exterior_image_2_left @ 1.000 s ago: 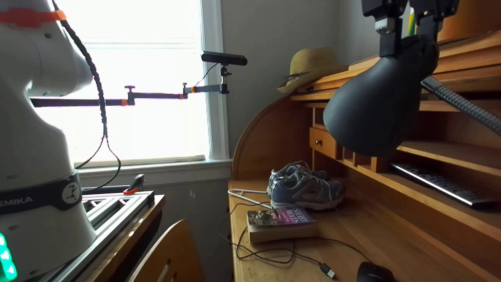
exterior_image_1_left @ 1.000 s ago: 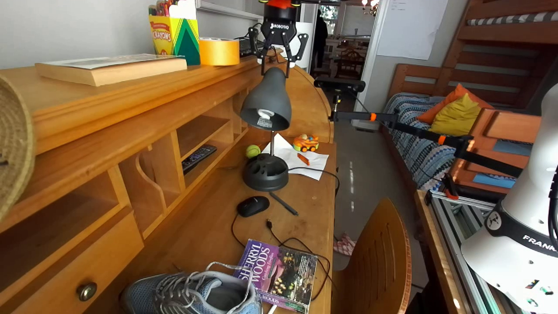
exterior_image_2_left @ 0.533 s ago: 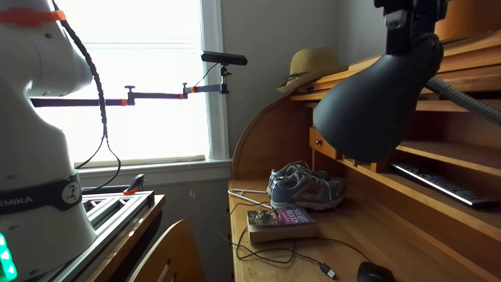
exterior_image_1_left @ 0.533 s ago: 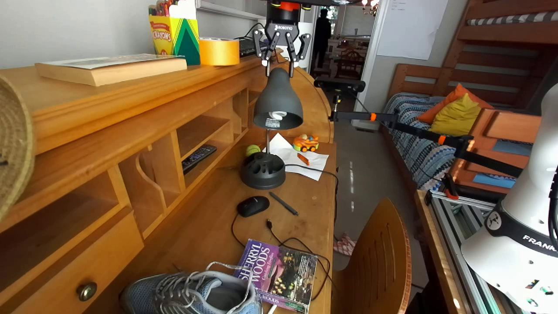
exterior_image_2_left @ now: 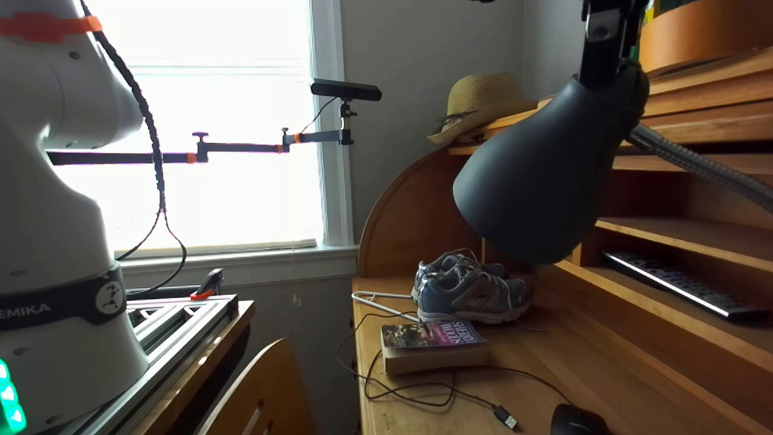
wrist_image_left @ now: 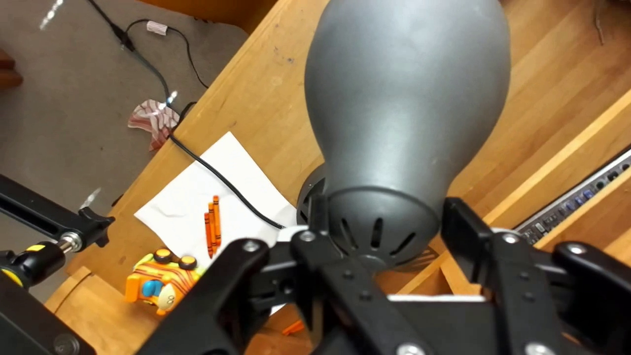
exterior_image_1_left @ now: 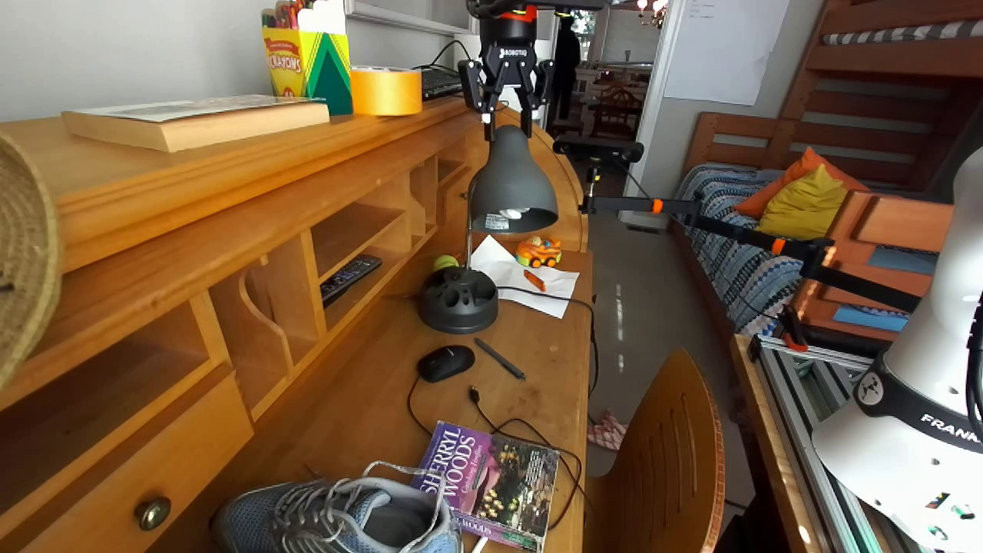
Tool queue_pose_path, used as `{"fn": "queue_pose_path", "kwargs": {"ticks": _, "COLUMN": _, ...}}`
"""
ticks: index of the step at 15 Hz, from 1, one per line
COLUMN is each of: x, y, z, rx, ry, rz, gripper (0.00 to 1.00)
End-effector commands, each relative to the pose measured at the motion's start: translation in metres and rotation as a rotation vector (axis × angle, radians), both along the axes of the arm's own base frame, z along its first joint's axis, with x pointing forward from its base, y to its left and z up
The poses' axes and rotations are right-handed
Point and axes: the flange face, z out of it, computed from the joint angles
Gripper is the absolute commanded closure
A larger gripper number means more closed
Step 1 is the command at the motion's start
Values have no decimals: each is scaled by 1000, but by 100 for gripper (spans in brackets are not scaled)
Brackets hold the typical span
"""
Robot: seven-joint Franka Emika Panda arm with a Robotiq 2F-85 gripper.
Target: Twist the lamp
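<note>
The lamp has a dark grey cone-shaped shade, seen in both exterior views (exterior_image_1_left: 513, 180) (exterior_image_2_left: 534, 175) and in the wrist view (wrist_image_left: 406, 98). Its round black base (exterior_image_1_left: 458, 299) stands on the desk, and its thin neck (exterior_image_2_left: 694, 160) rises behind the shade. The shade's mouth points down and tilts to the right in an exterior view, with the white bulb partly showing. My gripper (exterior_image_1_left: 508, 127) is above the shade, its fingers on both sides of the narrow slotted top. In the wrist view the fingers (wrist_image_left: 387, 214) hug that top on its left and right.
A black mouse (exterior_image_1_left: 445, 363), a pen (exterior_image_1_left: 499, 359), a book (exterior_image_1_left: 491, 484) and a shoe (exterior_image_1_left: 345, 514) lie on the desk. Paper (exterior_image_1_left: 557, 292) and a toy car (exterior_image_1_left: 539, 252) are beyond the lamp. Shelves (exterior_image_1_left: 361, 223) line the desk's back. A chair (exterior_image_1_left: 660, 453) stands in front.
In an exterior view the gripper and shade have moved right together, and the shade has turned so less of the bulb shows. The base has shifted slightly left. The fingers stay at the shade's top.
</note>
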Motion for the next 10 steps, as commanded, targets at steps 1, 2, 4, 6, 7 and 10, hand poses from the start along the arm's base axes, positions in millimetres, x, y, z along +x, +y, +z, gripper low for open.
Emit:
{"fn": "queue_pose_path", "kwargs": {"ticks": 1, "x": -2, "y": -5, "z": -5, "rx": -8, "ry": 68, "rz": 90, "gripper": 65}}
{"fn": "queue_pose_path", "kwargs": {"ticks": 2, "x": -1, "y": -5, "z": -4, "rx": -10, "ry": 73, "rz": 100, "gripper": 65}}
{"fn": "queue_pose_path", "kwargs": {"ticks": 4, "x": 1, "y": -6, "z": -4, "rx": -13, "ry": 73, "rz": 113, "gripper": 65}}
{"fn": "queue_pose_path", "kwargs": {"ticks": 6, "x": 3, "y": -6, "z": -4, "rx": -9, "ry": 64, "rz": 115, "gripper": 65}}
{"fn": "queue_pose_path", "kwargs": {"ticks": 7, "x": 4, "y": -5, "z": -3, "rx": -7, "ry": 54, "rz": 119, "gripper": 65}}
{"fn": "queue_pose_path", "kwargs": {"ticks": 10, "x": 7, "y": -5, "z": 3, "rx": -3, "ry": 19, "rz": 109, "gripper": 65}}
